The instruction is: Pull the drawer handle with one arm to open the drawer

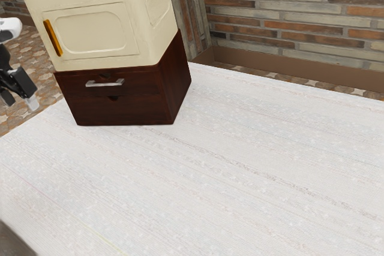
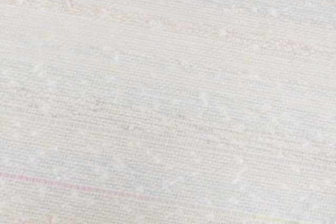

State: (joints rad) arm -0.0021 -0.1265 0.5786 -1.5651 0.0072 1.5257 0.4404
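Hanging at the exterior view's left, the gripper [image 1: 19, 100] has its fingers spread, well apart from the silver handle [image 1: 105, 83]. That handle is on the closed upper drawer [image 1: 141, 86] of the dark brown cabinet [image 1: 177, 79], toward the exterior view's far left on the pale table [image 1: 216, 178]. A cream box [image 1: 93, 30] rests on top of the cabinet

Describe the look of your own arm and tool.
At the exterior view's left edge, my arm is white and smoothly rounded. The tool below it is black, with angular, blocky parts and a pale grey tip. I can make out no cables or markings.
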